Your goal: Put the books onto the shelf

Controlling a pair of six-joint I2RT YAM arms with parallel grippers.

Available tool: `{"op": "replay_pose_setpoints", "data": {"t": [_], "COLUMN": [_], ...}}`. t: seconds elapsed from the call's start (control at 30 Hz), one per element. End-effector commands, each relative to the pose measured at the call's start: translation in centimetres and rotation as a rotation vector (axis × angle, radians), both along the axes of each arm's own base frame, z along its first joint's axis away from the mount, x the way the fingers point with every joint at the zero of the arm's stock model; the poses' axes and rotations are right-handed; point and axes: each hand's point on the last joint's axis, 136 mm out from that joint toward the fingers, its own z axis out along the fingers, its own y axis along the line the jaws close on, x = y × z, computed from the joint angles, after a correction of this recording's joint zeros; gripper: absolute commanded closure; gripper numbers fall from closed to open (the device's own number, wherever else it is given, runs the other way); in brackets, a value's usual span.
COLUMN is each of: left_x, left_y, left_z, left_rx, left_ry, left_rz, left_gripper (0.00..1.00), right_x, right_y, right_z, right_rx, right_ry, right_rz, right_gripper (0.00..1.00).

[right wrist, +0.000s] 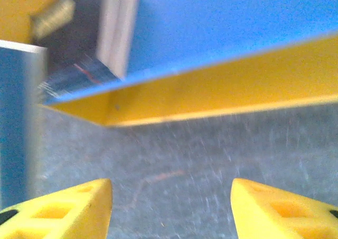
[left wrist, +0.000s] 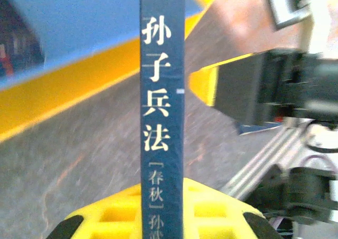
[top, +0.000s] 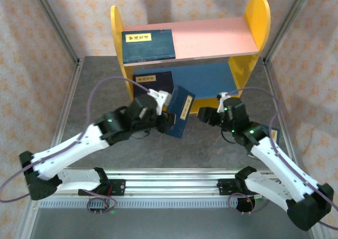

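**A:** What is the left gripper point(top: 169, 119) doing?

**B:** It is clenched on a navy book point(top: 182, 107), which sits edge-on between its yellow fingers point(left wrist: 216, 210). From the wrist, the spine with its pale characters runs straight away from the pads.

**A:** And the right gripper point(top: 202, 115)?

**B:** Released. Its yellow fingertips point(right wrist: 79, 207) stand apart, with the grey table point(right wrist: 185, 160) showing between them. The held book is just to its left, not touching it.

**A:** Where is the shelf point(top: 257, 17)?

**B:** Just beyond both grippers. Its blue lower board point(top: 211, 78) is straight ahead of them, and a second book point(top: 152, 80) lies flat on it past the left gripper. A third book point(top: 148, 44) lies flat on the pink upper board point(top: 211, 36), higher and farther off
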Motion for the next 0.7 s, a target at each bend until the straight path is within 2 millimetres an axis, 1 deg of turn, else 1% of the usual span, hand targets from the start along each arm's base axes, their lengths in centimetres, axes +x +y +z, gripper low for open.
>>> {"op": "replay_pose_setpoints", "data": {"t": [0.0,0.03,0.13,0.2,0.27,0.33,0.47,0.5,0.57,0.67], "left_x": [-1.8,-1.8,-1.9,-1.3,-0.1,1.3,4.1,4.8,6.4,8.3], "left_y": [2.7,3.1,3.4,3.9,4.4,4.7,4.3,4.4,4.9,5.8], "left_z": [6.3,8.3,13.7,17.1,20.2,22.8,27.9,28.9,31.0,33.4], "left_rx": [0.042,0.026,-0.042,-0.070,-0.086,-0.120,-0.205,-0.215,-0.243,-0.300], "left_ry": [-0.162,-0.202,-0.321,-0.403,-0.480,-0.541,-0.662,-0.688,-0.737,-0.789], "left_rz": [-0.057,-0.055,-0.059,-0.019,0.053,0.137,0.280,0.315,0.412,0.508], "left_gripper": [0.99,1.00,1.00,1.00,1.00,1.00,1.00,1.00,1.00,1.00], "right_x": [-0.6,-0.4,0.3,0.7,1.2,1.6,2.6,2.7,3.2,3.7], "right_y": [-2.1,-2.2,-2.0,-1.7,-1.3,-0.9,0.0,0.4,0.8,1.7], "right_z": [0.9,2.0,5.3,7.8,10.8,13.7,19.8,20.7,23.3,26.1], "right_rx": [-0.111,-0.114,-0.094,-0.072,-0.047,-0.022,0.034,0.050,0.088,0.151], "right_ry": [0.006,-0.013,-0.084,-0.140,-0.207,-0.269,-0.384,-0.400,-0.439,-0.479], "right_rz": [-0.040,-0.045,-0.046,-0.038,-0.027,-0.017,-0.003,0.007,0.009,0.027], "right_gripper": [0.40,0.40,0.40,0.40,0.40,0.39,0.39,0.39,0.39,0.37]}}
